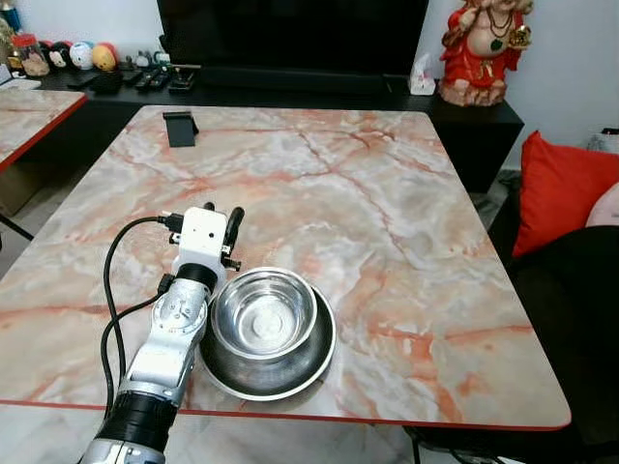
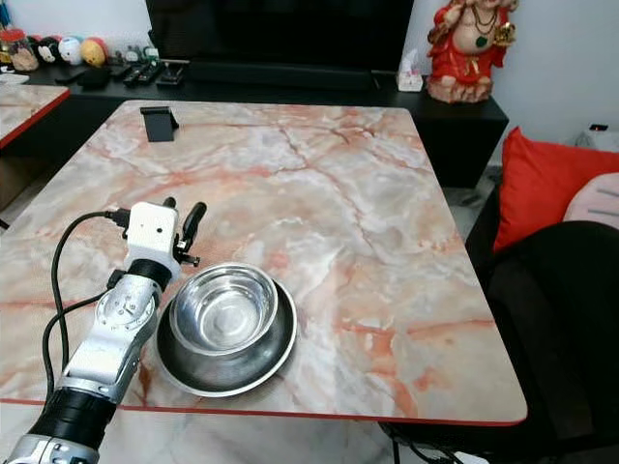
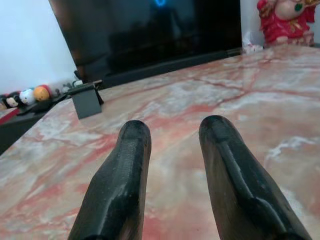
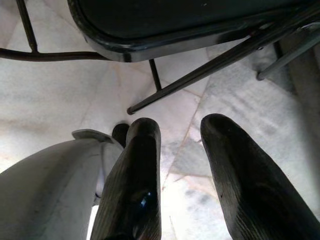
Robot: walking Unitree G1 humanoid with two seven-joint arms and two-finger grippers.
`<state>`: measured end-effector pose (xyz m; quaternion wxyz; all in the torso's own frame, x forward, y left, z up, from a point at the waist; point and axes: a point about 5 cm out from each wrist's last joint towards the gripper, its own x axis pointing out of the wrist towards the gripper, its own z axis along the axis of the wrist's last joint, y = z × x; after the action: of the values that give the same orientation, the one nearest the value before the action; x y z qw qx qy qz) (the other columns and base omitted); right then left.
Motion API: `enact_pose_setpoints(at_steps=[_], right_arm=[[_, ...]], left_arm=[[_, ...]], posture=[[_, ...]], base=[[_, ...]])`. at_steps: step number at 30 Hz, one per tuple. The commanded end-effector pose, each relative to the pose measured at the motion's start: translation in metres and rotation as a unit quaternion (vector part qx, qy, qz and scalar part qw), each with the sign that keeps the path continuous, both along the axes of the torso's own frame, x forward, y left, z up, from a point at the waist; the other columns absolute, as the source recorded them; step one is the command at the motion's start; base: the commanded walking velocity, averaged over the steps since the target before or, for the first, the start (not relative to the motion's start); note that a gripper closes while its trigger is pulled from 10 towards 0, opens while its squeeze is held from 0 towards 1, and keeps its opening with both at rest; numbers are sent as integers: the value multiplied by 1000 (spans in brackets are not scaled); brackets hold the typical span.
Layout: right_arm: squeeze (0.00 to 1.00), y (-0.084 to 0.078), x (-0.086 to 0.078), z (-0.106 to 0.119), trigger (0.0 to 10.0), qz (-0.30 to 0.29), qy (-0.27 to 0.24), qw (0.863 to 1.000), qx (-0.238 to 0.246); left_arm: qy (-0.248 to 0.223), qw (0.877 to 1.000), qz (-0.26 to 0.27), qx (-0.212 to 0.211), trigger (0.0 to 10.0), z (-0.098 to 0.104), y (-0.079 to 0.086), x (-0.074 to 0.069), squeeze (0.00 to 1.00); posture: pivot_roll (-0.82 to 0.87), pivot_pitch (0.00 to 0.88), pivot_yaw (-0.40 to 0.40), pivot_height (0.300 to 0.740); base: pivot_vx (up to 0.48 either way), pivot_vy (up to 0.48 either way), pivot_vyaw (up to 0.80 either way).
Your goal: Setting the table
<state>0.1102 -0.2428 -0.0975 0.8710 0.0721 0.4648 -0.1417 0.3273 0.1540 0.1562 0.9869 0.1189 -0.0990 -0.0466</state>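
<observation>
Stainless steel bowl point(image 1: 263, 314), shiny and round, sits nested in a wider, darker steel dish point(image 1: 290, 375) near the front edge of the pink marble desk point(image 1: 387, 222). Looks light, rigid and slippery, so I'd pinch the rim. Left claw point(image 1: 221, 216) is just beside it on the left, pointing past it, fingers slightly parted and empty. Right claw point(image 4: 180, 165) hangs open over the floor.
</observation>
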Motion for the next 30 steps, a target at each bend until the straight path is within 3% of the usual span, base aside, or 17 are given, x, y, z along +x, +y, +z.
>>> enact_pose_setpoints(at_steps=[1, 11, 14, 16, 17, 22, 25, 30], right_arm=[[0, -1, 1, 1, 10000, -22, -8, 1000, -2], [0, 0, 2, 1, 10000, -19, -12, 1000, 3], [0, 0, 2, 1, 10000, -15, -15, 1000, 3], [0, 1, 3, 1, 10000, -14, -15, 1000, 4], [0, 1, 3, 1, 10000, -11, -15, 1000, 5], [0, 2, 3, 1, 10000, -8, -10, 1000, 4], [0, 2, 2, 0, 10000, -9, -9, 1000, 4], [0, 2, 3, 1, 10000, -7, -10, 1000, 5]], left_arm=[[2, 1000, 9, 5, 10000, -3, 6, 0, 0], [1, 999, 37, -3, 10000, -9, 17, -4, 0], [-41, 987, 158, 4, 10000, 5, 56, -10, 0], [-48, 977, 208, 6, 10000, 9, 76, -15, 0], [-52, 968, 244, 4, 10000, 10, 94, -21, 0], [-41, 960, 274, 28, 10000, 6, 118, -32, 0], [-38, 964, 260, 38, 10000, 4, 118, -33, 0], [-40, 981, 190, 18, 10000, 5, 89, -23, 0]], posture=[[63, 0, -9, 715], [87, 0, -30, 715], [110, 0, -43, 715], [124, 0, -50, 715], [124, 0, -50, 715], [144, 0, -54, 715], [141, 0, -50, 715], [134, 0, -49, 715]], base=[[0, 0, 0], [0, 0, 0], [0, 0, 0], [0, 0, 0], [0, 0, 0], [0, 0, 0], [0, 0, 0], [0, 0, 0]])
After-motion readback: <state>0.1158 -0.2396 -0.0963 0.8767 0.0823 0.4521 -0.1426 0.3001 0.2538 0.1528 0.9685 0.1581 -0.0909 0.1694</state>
